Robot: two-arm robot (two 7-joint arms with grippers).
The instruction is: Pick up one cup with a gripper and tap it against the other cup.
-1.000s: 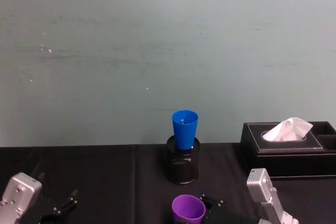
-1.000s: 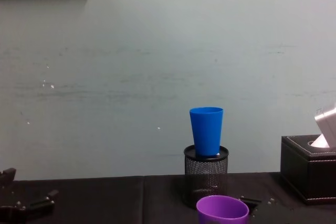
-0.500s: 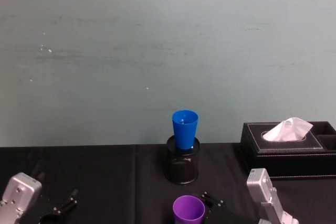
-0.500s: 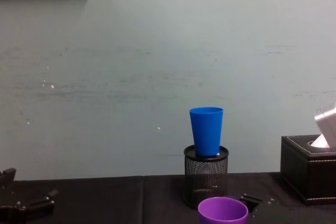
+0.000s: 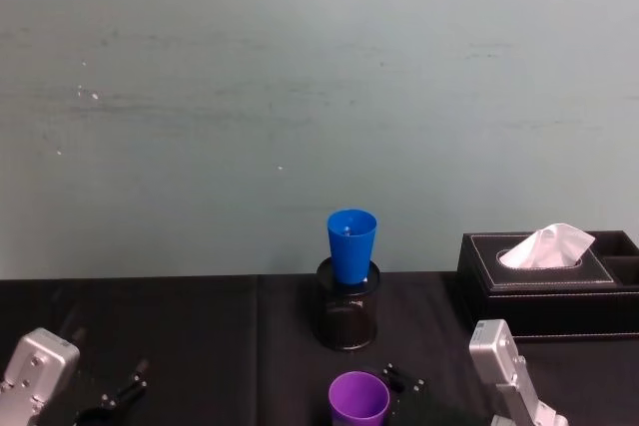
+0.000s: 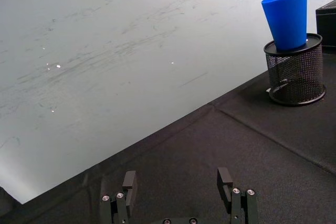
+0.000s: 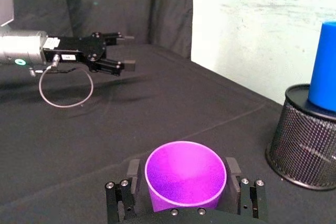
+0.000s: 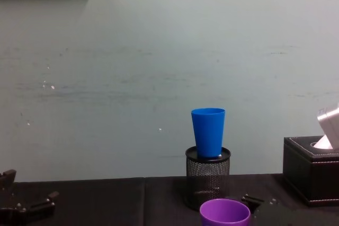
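Observation:
The purple cup stands upright between the fingers of my right gripper, which is open around it; it also shows low in the head view and the chest view. The blue cup sits upright on top of a black wire-mesh pen holder, beyond the purple cup and apart from it. My left gripper is open and holds nothing, low over the table's near left; it is also seen far off in the right wrist view.
A black tissue box with a white tissue stands at the back right. A black cloth covers the table, with a pale wall right behind it. A thin cable loop hangs under the left arm.
The purple cup in the right gripper has hardly moved. The left arm has not moved.

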